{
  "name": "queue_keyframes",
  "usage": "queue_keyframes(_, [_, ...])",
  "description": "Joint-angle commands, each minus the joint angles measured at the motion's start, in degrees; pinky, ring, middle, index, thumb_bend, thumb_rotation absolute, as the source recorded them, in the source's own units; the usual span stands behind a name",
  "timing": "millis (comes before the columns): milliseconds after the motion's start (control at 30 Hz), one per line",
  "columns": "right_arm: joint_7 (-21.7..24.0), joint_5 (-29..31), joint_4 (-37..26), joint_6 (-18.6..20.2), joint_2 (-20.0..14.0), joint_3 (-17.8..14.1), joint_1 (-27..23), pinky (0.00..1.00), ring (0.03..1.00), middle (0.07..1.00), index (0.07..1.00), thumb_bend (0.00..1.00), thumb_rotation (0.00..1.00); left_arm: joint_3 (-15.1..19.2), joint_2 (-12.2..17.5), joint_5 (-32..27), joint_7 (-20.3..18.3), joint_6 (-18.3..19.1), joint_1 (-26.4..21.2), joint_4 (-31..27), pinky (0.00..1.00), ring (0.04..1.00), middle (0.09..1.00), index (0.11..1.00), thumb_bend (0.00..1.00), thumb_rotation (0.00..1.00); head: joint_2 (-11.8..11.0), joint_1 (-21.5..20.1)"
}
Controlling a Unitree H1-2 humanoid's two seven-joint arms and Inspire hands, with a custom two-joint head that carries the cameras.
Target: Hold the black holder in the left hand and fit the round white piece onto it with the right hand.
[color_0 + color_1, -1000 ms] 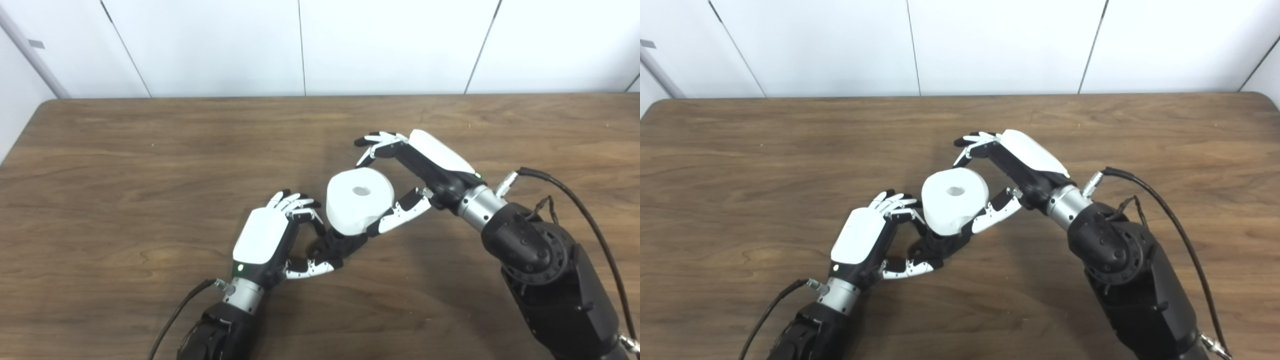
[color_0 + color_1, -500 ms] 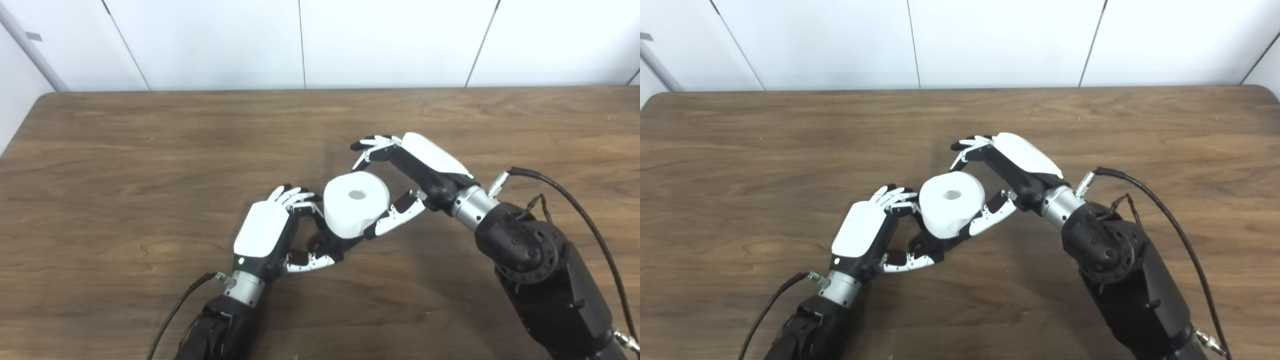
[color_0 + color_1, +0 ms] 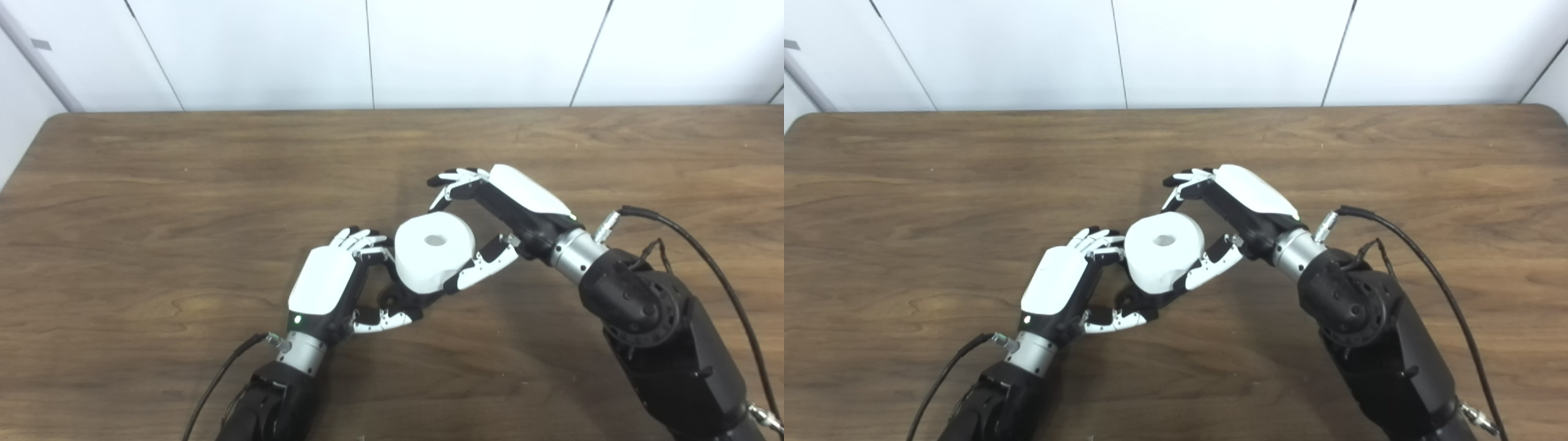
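Observation:
The round white piece (image 3: 433, 250), a thick ring with a centre hole, sits tilted on top of the black holder (image 3: 401, 298), which hides most of the holder. My left hand (image 3: 334, 288) is shut on the holder from the left, its thumb under the holder's base. My right hand (image 3: 490, 211) grips the white piece from the right. Its thumb (image 3: 481, 269) presses the near right side and its fingers (image 3: 450, 184) curl over the far edge. The piece also shows in the right eye view (image 3: 1164, 248).
The brown wooden table (image 3: 153, 202) stretches to the left, right and back. White wall panels (image 3: 367, 49) stand behind its far edge. Cables trail from my right forearm (image 3: 692, 245) and my left forearm (image 3: 214, 380).
The camera tilted a little a second ago. My right hand and the white piece have crept slightly left together; my left hand and the holder have hardly moved. The grips are unchanged.

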Motion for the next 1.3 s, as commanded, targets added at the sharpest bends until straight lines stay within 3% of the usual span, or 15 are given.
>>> queue_keyframes(0, [-1.2,0.2,-0.7,-1.8,0.4,-0.5,-2.0,1.0,0.948,0.879,0.484,0.53,0.14,-1.8,-1.1,0.0,0.3,-0.1,2.1,3.4,0.93,0.863,0.784,0.485,0.52,0.06,0.0,0.2])
queue_keyframes(1267, [-0.8,-0.1,-0.4,-1.9,0.4,1.1,-0.2,1.0,0.954,0.883,0.485,0.52,0.14,-2.0,-1.3,0.2,1.2,-0.1,2.3,3.6,0.93,0.861,0.781,0.484,0.52,0.06,0.1,0.2])
